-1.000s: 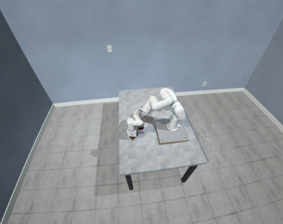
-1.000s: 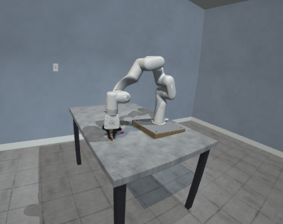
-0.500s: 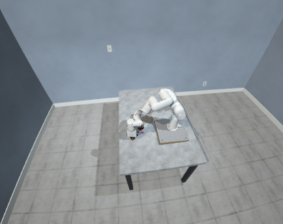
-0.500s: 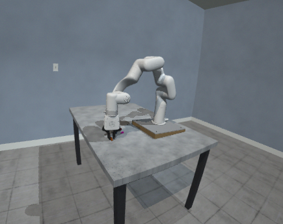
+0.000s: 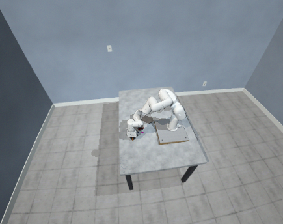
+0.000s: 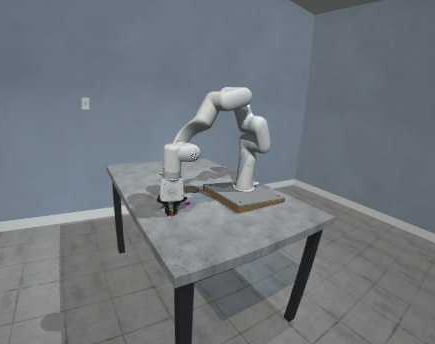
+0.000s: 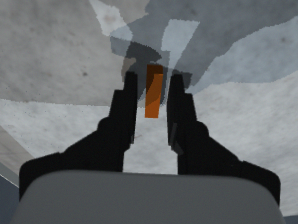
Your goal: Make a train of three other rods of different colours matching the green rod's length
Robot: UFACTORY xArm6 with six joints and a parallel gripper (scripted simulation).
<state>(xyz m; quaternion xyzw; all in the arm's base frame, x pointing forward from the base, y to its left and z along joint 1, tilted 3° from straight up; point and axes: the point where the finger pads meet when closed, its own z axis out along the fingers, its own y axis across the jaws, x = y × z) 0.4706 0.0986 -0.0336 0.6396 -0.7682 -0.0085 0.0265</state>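
Note:
My gripper (image 7: 153, 89) (image 5: 132, 137) (image 6: 171, 210) points down low over the table's left part, its fingers partly open. An orange rod (image 7: 153, 100) (image 5: 133, 139) (image 6: 171, 214) lies between the fingers, lengthwise to them in the wrist view, with a visible gap on each side. A magenta rod (image 5: 142, 132) (image 6: 188, 203) lies a little to the right of the gripper in the top and exterior views. A dark red rod (image 5: 140, 128) shows just behind the magenta one, partly covered by the arm. The green rod and other rods cannot be made out; the gripper and arm hide part of that area.
The arm's base stands on a grey board (image 5: 168, 138) (image 6: 260, 201) with a wooden edge, right of the rods. The table's (image 5: 155, 159) (image 6: 228, 240) left edge is close to the gripper. The arm's shadows darken the table around the rods.

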